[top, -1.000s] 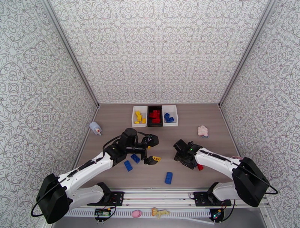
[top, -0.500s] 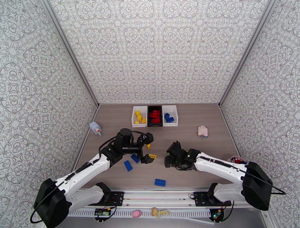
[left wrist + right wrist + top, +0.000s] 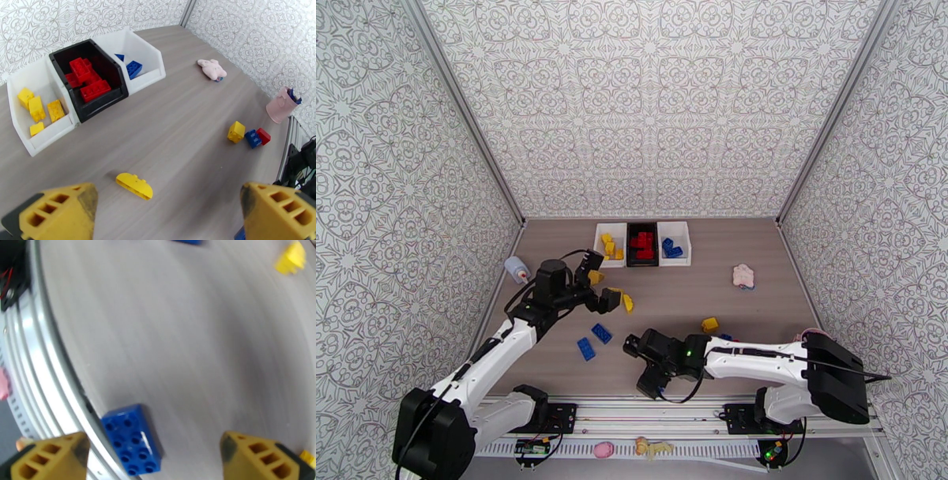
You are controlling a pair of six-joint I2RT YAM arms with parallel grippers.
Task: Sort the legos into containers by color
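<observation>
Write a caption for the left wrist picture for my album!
The open left gripper hovers near a curved yellow brick, with three color-sorted bins beyond.

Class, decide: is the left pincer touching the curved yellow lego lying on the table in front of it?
Apart. The left wrist view shows bare table between the curved yellow lego and both fingers of the open left pincer.

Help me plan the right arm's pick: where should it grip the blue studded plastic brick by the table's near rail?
Pinch the blue studded plastic brick across its long sides, coming straight down. It lies flat, studs up, so those faces are parallel; the open right gripper roughly faces them, but the rail side looks tight.
</observation>
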